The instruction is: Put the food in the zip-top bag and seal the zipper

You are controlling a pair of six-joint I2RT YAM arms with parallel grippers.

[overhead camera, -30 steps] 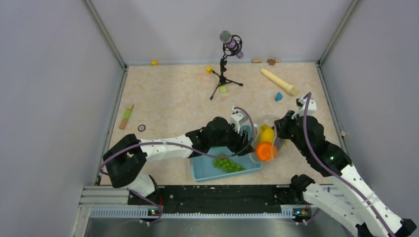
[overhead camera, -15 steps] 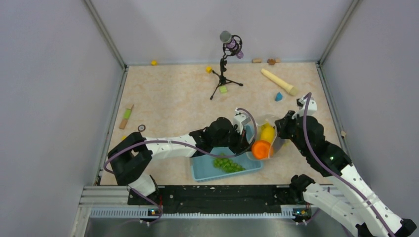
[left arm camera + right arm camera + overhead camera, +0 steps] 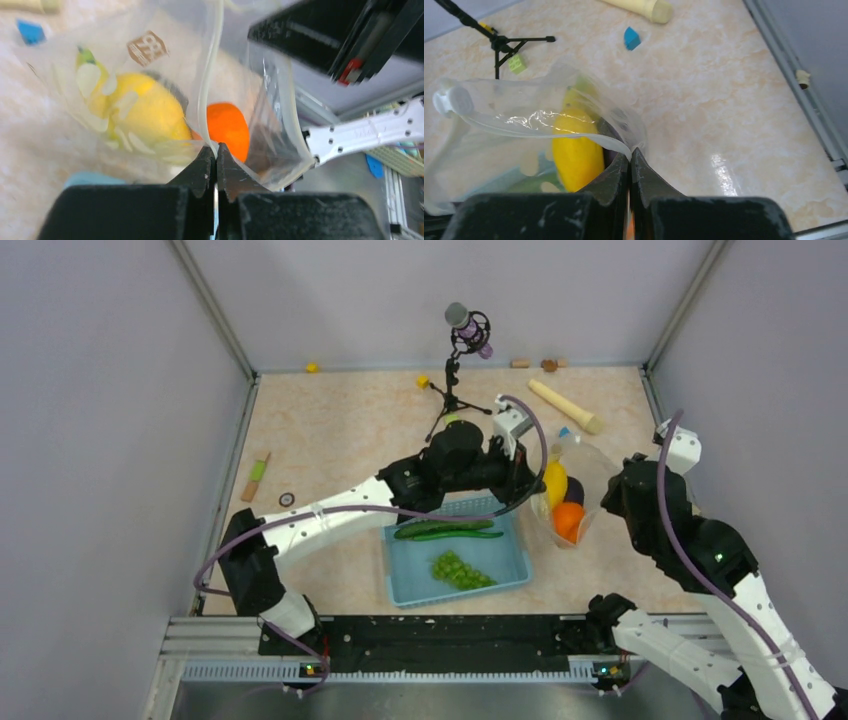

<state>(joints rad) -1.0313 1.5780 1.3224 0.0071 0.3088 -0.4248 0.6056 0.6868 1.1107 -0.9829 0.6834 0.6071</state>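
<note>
**Both pincers pinching the bag, loose food lying lower left of it**

The left pincer (image 3: 216,150) is closing tight on a fold of the bag (image 3: 150,70) right by the zipper (image 3: 209,85), jaws meeting with only film between them. The right pincer (image 3: 630,152) is clamping the opposite lip of the same bag in the same way. In the top view the two are holding the bag up between them at right of centre, so the mouth is stretching roughly left to right from one grip to the other.

The yellow fruit (image 3: 142,110) and the orange (image 3: 227,127) are sitting inside, with something dark behind the orange that is too blurred to name.

Outward from there, the cucumber (image 3: 448,530) and the grapes (image 3: 461,569) are lying in the basket (image 3: 400,585) on the worktop (image 3: 330,440), just below and left of the bag in the top view. The cucumber's long axis is running nearly left to right across the frame, about parallel with the bag's mouth.

The left arm is reaching directly over the basket, so it is judged the nearer one for the next pick, though it would first have to let go of the lip.
</note>
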